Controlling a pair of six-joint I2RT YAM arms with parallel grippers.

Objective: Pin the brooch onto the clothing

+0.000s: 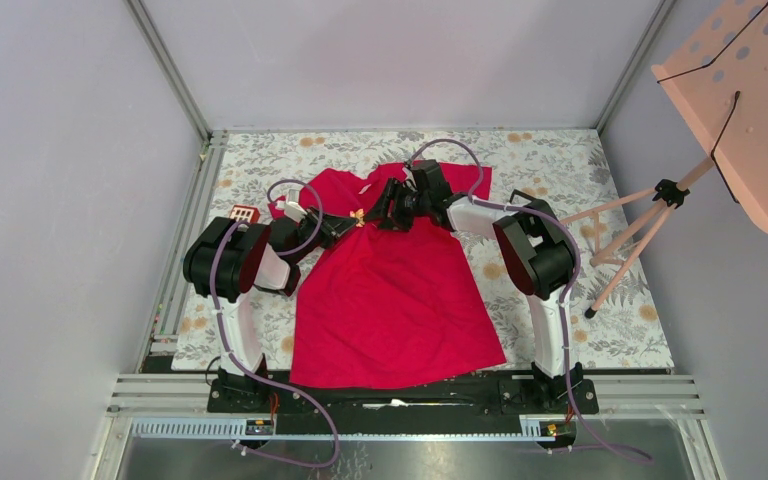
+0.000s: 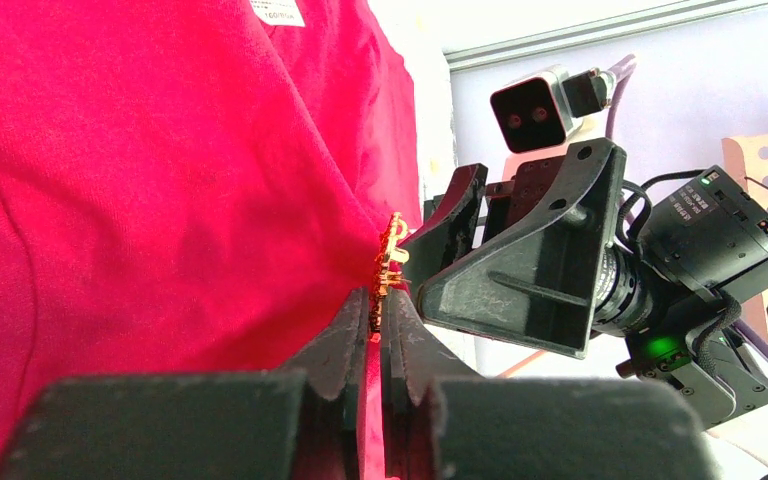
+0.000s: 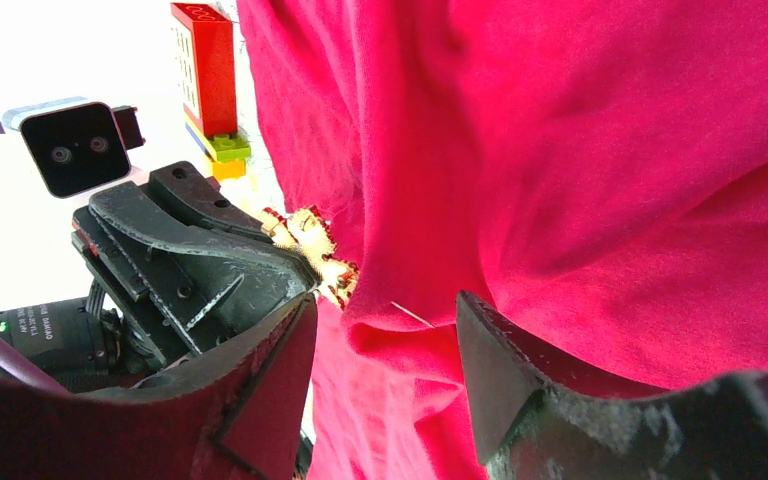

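Note:
The red T-shirt (image 1: 390,290) lies flat on the floral tablecloth, with its white label (image 2: 277,11) at the neck. My left gripper (image 1: 345,223) is shut on the small gold-orange brooch (image 2: 391,262) and presses it against a pinched fold of the shirt (image 2: 160,200). My right gripper (image 1: 385,211) is open, its jaws standing either side of that fold (image 3: 400,340). The brooch (image 3: 318,245) sits at the fold's left side and its thin pin (image 3: 412,314) pokes out through the cloth. The brooch shows in the top view (image 1: 359,216) between the two grippers.
A small block of red, green and yellow bricks (image 1: 244,214) stands left of the shirt and also shows in the right wrist view (image 3: 207,70). A pink perforated music stand (image 1: 740,100) on a tripod stands at the right. The grey floral tablecloth (image 1: 560,170) covers the table.

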